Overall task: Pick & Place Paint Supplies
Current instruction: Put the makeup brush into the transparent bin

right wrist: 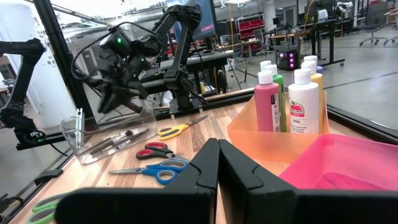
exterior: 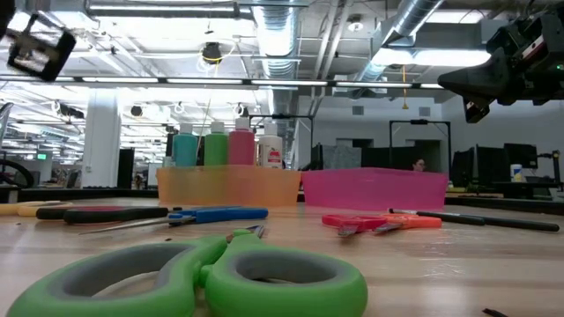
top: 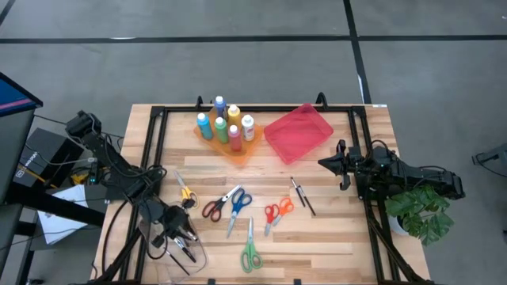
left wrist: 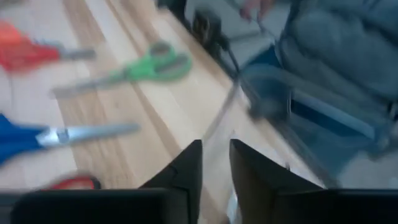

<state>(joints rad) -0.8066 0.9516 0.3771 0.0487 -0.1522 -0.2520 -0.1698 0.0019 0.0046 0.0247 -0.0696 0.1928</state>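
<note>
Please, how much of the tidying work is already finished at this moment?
Done: the paint bottles stand in the orange tray, and some brushes lie in the clear tray. In hand: the left pincer hovers over that tray; the right pincer waits, shut, beside the red tray. Left: six scissors and two brushes lie loose on the table.

The surface (top: 317, 237) is made of light wood with a black frame around it. At the back sit an orange tray (top: 230, 146) and a red tray (top: 299, 132), side by side. A clear tray (top: 170, 241) lies at the front left corner. Yellow scissors (top: 184, 191), two red scissors (top: 215, 206), blue scissors (top: 238, 206), orange scissors (top: 278, 212), and green scissors (top: 250, 252) lie flat in the middle. Two thin brushes (top: 302, 195) lie near the orange scissors.
</note>
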